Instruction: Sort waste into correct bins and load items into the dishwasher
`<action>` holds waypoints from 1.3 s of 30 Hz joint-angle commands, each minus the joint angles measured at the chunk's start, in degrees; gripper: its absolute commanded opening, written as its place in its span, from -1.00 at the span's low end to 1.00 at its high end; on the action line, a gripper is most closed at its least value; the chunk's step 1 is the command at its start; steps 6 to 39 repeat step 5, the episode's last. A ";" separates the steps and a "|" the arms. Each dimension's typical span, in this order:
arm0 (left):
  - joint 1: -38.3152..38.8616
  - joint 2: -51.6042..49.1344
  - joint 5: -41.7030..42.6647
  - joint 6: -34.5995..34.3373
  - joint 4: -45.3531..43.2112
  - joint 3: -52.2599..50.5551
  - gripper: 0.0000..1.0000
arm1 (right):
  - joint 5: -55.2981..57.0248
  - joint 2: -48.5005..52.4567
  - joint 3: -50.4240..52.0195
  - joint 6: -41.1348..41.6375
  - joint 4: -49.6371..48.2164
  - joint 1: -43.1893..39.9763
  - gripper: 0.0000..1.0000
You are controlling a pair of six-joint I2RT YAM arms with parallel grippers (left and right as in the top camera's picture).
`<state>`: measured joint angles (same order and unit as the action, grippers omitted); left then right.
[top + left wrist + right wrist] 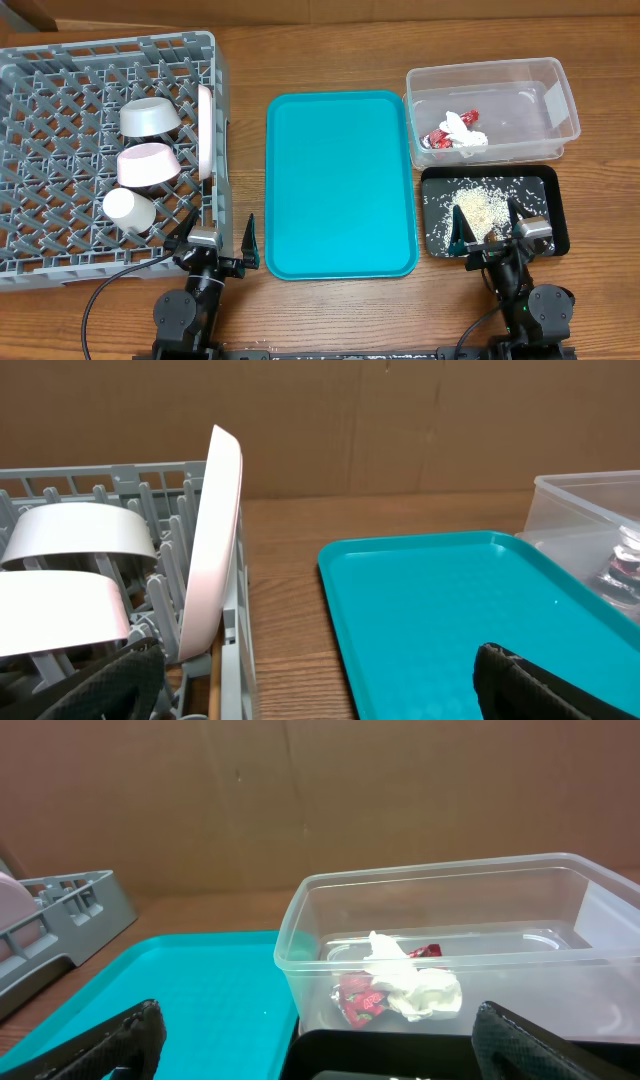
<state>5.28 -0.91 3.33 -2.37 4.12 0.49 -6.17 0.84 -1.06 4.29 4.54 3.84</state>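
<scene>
Overhead inventory: grey dish rack [60, 90] is holding pale bowl [150, 117], pink bowl [147, 165] and small cup [128, 209] propped among its pegs, with white plate [205, 130] standing on edge at its right wall, likely for washing. Clear tub [560, 90] is holding wrapper [458, 135] with tissue. Black tray [555, 210] is holding rice [480, 205], so each waste is lying in its own bin. Left gripper [220, 240] and right gripper [487, 232] are hanging with jaws wide apart, carrying nothing.

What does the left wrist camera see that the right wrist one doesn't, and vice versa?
Only the left wrist view: two pale bowls. Only the right wrist view: white tissue, and a shallow black tray's rim. Both: a white round plate standing on edge, a crumpled red-and-white wrapper, the flat teal tray, clear plastic rectangular tub, grey plastic dish rack and wooden table.
</scene>
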 commanded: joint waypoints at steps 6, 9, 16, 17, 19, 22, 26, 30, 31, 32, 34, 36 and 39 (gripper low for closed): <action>0.48 0.28 -0.83 1.31 0.17 -0.20 0.99 | -0.31 -0.68 0.59 0.22 -0.22 0.33 0.99; 0.48 0.28 -0.83 1.31 0.17 -0.20 0.99 | -0.31 -0.68 0.59 0.22 -0.22 0.33 0.99; 0.48 0.28 -0.83 1.31 0.17 -0.20 0.99 | -0.31 -0.68 0.59 0.22 -0.22 0.33 0.99; 0.48 0.28 -0.83 1.31 0.17 -0.20 0.99 | -0.31 -0.68 0.59 0.22 -0.22 0.33 0.99; 0.48 0.28 -0.83 1.31 0.17 -0.20 0.99 | -0.31 -0.68 0.59 0.22 -0.22 0.33 0.99; 0.48 0.28 -0.83 1.31 0.17 -0.20 0.99 | -0.31 -0.68 0.59 0.22 -0.22 0.33 0.99; 0.48 0.28 -0.83 1.31 0.17 -0.20 0.99 | -0.31 -0.68 0.59 0.22 -0.22 0.33 0.99; 0.48 0.28 -0.83 1.31 0.17 -0.20 0.99 | -0.31 -0.68 0.59 0.22 -0.22 0.33 0.99; 0.48 0.28 -0.83 1.31 0.17 -0.20 0.99 | -0.31 -0.68 0.59 0.22 -0.22 0.33 0.99; 0.48 0.28 -0.83 1.31 0.17 -0.20 0.99 | -0.31 -0.68 0.59 0.22 -0.22 0.33 0.99; 0.48 0.28 -0.83 1.31 0.17 -0.20 0.99 | -0.31 -0.68 0.59 0.22 -0.22 0.33 0.99; 0.48 0.28 -0.83 1.31 0.17 -0.20 0.99 | -0.31 -0.68 0.59 0.22 -0.22 0.33 0.99; 0.48 0.28 -0.83 1.31 0.17 -0.20 0.99 | -0.31 -0.68 0.59 0.22 -0.22 0.33 0.99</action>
